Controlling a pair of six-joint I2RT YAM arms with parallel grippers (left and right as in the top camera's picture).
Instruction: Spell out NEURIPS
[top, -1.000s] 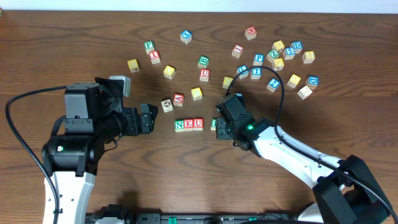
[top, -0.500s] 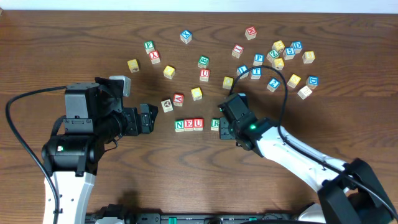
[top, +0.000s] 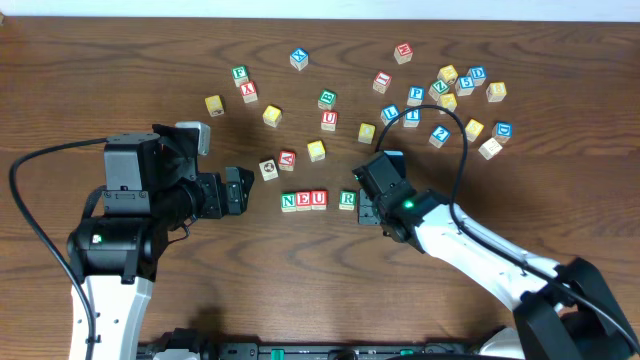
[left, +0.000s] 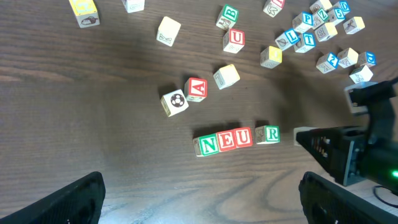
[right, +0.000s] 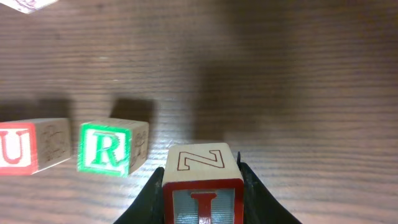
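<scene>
Gripping the red I cube (right: 200, 168), the right gripper (right: 200, 205) has its fingers (right: 149, 204) clamped on the cube's two sides, with a Z showing on the adjoining face. In the wrist view the green R cube (right: 106, 149) sits at the held cube's 10 o'clock, near but apart, and the red U cube (right: 15, 149) lies at the R's 9 o'clock. Seen from overhead, green N (top: 289, 201), red E (top: 304, 200) and the U touch in a row, with the R a small gap off at 3 o'clock. At the row's 9 o'clock the left gripper (top: 238, 190) has its jaws spread wide, holding nothing.
</scene>
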